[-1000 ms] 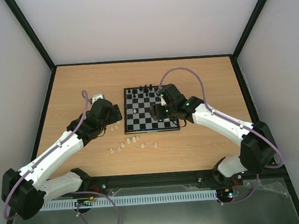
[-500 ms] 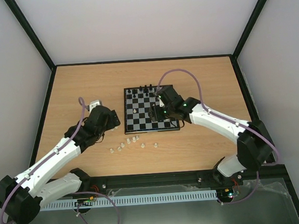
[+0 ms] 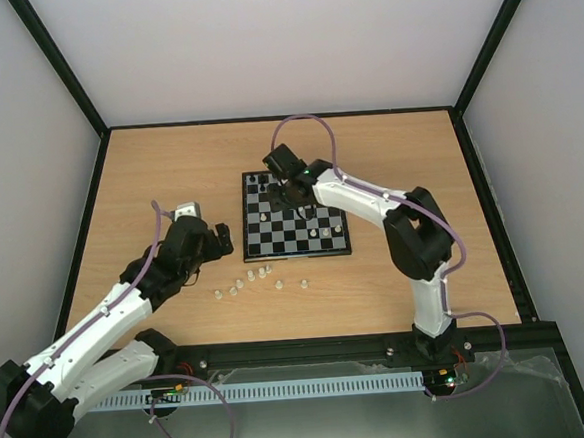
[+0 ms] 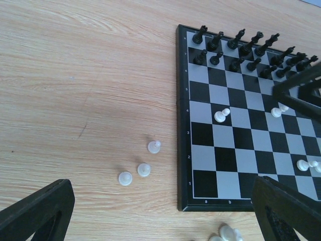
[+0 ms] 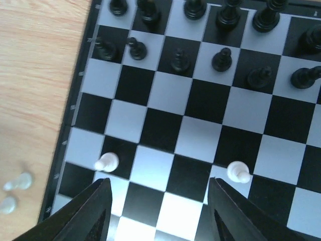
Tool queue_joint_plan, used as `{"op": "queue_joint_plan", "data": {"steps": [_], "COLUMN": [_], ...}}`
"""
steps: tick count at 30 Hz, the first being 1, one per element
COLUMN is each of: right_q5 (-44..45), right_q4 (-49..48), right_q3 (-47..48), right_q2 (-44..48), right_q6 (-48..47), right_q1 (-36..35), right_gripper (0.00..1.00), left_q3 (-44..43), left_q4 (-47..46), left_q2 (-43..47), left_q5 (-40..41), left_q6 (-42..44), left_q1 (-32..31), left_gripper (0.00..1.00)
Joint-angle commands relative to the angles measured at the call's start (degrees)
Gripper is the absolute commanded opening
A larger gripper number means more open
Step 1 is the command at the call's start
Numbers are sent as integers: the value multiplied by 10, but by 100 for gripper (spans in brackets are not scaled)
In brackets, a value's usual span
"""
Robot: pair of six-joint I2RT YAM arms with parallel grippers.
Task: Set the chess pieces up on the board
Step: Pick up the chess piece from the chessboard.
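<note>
The right gripper (image 5: 158, 213) holds its jaws spread and empty, and just ahead of them two whitish chess pieces (image 5: 107, 162) sit on the board (image 5: 200, 103), with the black figures (image 5: 222, 59) farther ahead. The left gripper (image 4: 160, 216) is spread and empty too, with three more on the table (image 4: 75, 75) ahead-left. They seem very light, hard and smooth, so I would pinch low on the body.

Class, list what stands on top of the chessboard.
Black pieces line its two far rows; a few white pieces sit on nearer squares. The right end effector covers some squares.
</note>
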State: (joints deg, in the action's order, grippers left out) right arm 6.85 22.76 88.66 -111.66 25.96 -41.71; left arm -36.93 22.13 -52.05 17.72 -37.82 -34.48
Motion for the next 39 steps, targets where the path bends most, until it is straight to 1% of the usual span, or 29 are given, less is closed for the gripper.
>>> {"op": "queue_joint_plan", "data": {"steps": [1,4,7,18,29,35,39], "right_q5": [66,84,95,63,34,27,26], "right_q4": [83,100,104,91,75,65,62], "right_q3": [49,62,59,31,25,3,2], "right_q2": [-45,-67,-69,-72,-82,-82,-88], "right_q6": [-2,1,7,3,-6,-5,-6], "right_q1": [-3,0,7,37,43,43,43], "right_gripper": [51,48,47,39,30,29,23], "left_q3": [14,23,30,33,33,33,32], "left_q4": [-24,-30,-35,-38,-33,-33,-33], "left_q2": [21,28,32,34,37,32,31], "left_q5": [-41,-54,-65,-69,-61,-60,-59], "left_q6": [21,23,23,24,17,17,17], "left_q1": [9,10,10,10,10,10,9], "left_gripper": [100,99,99,99,100,100,99]}}
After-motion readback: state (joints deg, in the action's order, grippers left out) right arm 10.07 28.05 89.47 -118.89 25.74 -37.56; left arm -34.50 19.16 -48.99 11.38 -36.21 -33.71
